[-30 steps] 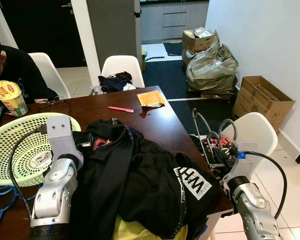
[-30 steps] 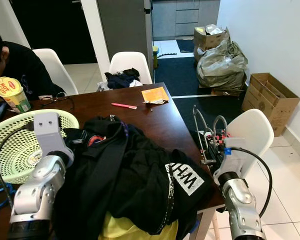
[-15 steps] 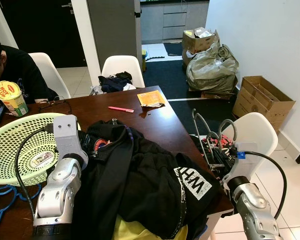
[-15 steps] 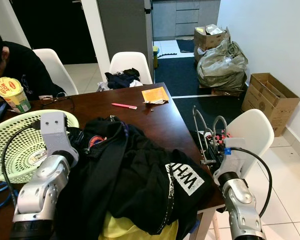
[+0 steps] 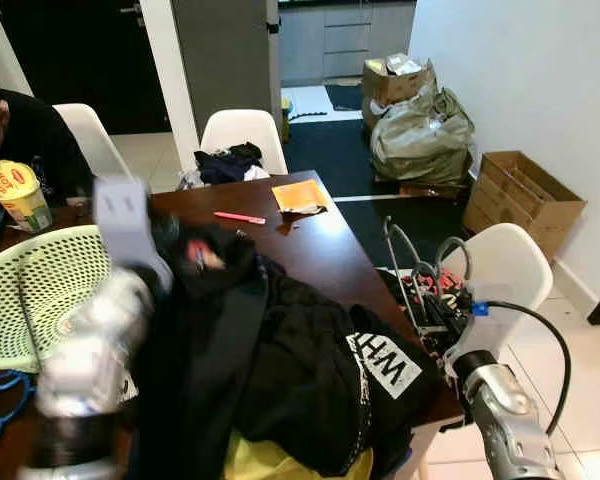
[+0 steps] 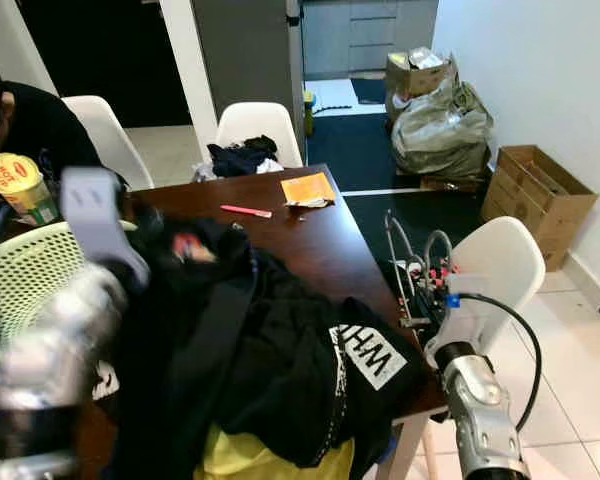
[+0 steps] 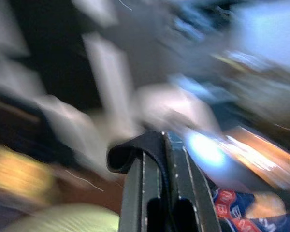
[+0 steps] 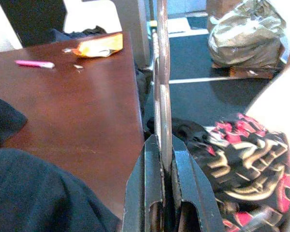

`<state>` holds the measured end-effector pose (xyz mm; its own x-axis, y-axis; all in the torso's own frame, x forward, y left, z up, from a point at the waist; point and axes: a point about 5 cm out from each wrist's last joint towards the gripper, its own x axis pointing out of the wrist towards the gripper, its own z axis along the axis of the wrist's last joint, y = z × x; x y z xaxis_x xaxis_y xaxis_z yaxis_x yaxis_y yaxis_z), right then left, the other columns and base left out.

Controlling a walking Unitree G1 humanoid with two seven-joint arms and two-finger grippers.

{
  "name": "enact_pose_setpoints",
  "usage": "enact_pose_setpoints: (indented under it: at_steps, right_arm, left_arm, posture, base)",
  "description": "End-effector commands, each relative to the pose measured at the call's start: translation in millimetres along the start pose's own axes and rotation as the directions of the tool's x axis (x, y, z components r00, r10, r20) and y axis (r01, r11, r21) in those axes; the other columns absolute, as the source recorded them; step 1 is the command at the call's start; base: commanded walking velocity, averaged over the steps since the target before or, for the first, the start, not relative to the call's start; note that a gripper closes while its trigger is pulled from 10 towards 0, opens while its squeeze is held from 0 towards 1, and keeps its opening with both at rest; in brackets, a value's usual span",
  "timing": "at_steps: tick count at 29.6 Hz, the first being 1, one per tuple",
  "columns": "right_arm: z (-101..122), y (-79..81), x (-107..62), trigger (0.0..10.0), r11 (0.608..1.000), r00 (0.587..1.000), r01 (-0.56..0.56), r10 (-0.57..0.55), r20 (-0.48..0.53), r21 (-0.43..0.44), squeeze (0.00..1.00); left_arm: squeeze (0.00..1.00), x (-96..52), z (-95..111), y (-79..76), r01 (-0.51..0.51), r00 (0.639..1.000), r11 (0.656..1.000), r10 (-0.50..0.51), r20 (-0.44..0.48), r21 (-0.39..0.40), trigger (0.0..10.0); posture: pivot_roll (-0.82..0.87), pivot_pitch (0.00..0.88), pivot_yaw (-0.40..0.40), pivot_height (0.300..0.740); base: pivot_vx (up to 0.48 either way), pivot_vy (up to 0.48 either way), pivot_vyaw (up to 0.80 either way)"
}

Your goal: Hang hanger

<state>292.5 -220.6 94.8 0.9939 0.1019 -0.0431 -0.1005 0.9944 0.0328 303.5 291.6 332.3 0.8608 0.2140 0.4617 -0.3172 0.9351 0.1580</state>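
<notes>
Right wrist view is giving you the clearest look: the right gripper (image 8: 163, 164) is clamping its jaws tight on the metal hanger (image 8: 162, 92), which is rising upright beside the table (image 5: 320, 255) edge, over the white chair (image 5: 510, 265) with the red-and-black clothes (image 8: 241, 159) on it. You're probably feeding the black garment (image 5: 280, 360) onto it, so I'd keep that hanger steady and upright while the other arm brings the collar across, slowly. The left gripper (image 7: 159, 159) is pinching a fold of black cloth between near-closed jaws. Heads up: the left arm (image 5: 100, 320) is blurring badly, so you can't tell how much fabric it's really got. The hanger's hook end is cut off up top. Farther back, a person (image 5: 20, 130) is sitting by the green basket (image 5: 30, 280).
</notes>
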Motion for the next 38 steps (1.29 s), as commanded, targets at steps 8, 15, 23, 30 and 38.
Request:
enact_pose_setpoints:
  at_steps: [8, 15, 23, 30, 38]
  right_arm:
    - [-7, 2.1, -1.8, 10.0, 1.0, 0.999, -0.018, 0.018, -0.036, 0.018, 0.0]
    - [-6, 0.9, -4.0, 10.0, 1.0, 0.999, -0.011, 0.012, -0.036, 0.016, 0.0]
    - [-6, 0.0, -4.8, 10.0, 1.0, 0.999, -0.017, 0.017, -0.041, 0.012, 0.0]
    - [-6, -0.3, -6.0, 10.0, 1.0, 0.999, -0.013, 0.014, -0.044, 0.015, 0.0]
    - [-6, -0.8, -6.9, 10.0, 1.0, 0.999, -0.01, 0.011, -0.048, 0.026, 0.0]
  left_arm:
    - [0.0, 11.1, 31, 102.0, -0.303, 0.952, 0.92, 0.28, 0.125, 0.248, 0.0]
    - [0.0, -5.0, -25, 104.4, -0.282, 0.948, 0.932, 0.307, -0.084, 0.227, 0.0]
    - [0.0, -12.1, -87, 55.0, -0.055, 0.956, 0.985, 0.1, -0.275, 0.166, 10.0]
    - [0.0, -29.5, -123, 1.4, 0.283, 0.861, 0.952, -0.196, -0.469, 0.12, 10.0]
    - [1.0, -54.3, -119, -16.6, 0.646, 0.655, 0.727, -0.373, -0.657, 0.232, 10.0]
  posture:
    - [0.01, 0.0, 0.021, 0.74]
    - [0.0, 0.0, 0.018, 0.74]
    - [0.0, 0.0, 0.016, 0.74]
    - [-0.01, 0.006, 0.023, 0.74]
    - [-0.01, 0.007, 0.022, 0.74]
  base:
    - [0.0, 0.0, 0.0]
    - [0.0, 0.0, 0.0]
    - [0.0, 0.0, 0.0]
    - [0.0, 0.0, 0.0]
    - [0.0, 0.0, 0.0]
